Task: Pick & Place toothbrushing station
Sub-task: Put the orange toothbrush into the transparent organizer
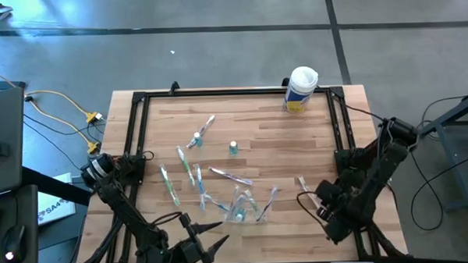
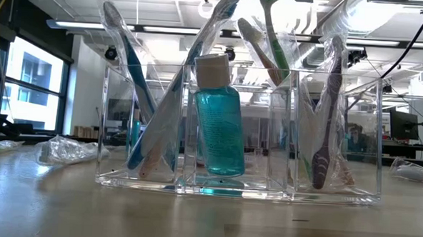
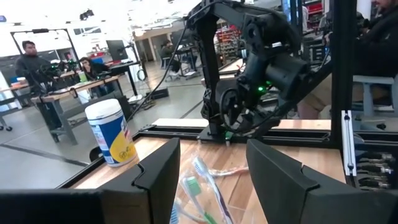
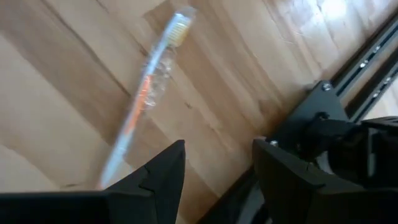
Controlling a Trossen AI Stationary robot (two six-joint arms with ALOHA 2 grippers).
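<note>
Clear holder near table's front edge – wrapped toothbrushes and teal tube standing inside, more brushes scattered behind. Left gripper and right gripper both parted, holding nothing – orange-handled toothbrush lying beside right one.

The left arm is raised and the right one lower at the table's near corners, left gripper and right gripper open and empty.

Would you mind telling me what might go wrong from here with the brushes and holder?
The right gripper, open and empty, sits over a wrapped toothbrush lying flat; the crinkly wrap may slip on pickup. The clear holder is already crowded with upright brushes, so inserting another might snag them or tip the teal bottle. The left gripper waits nearby, open.
</note>
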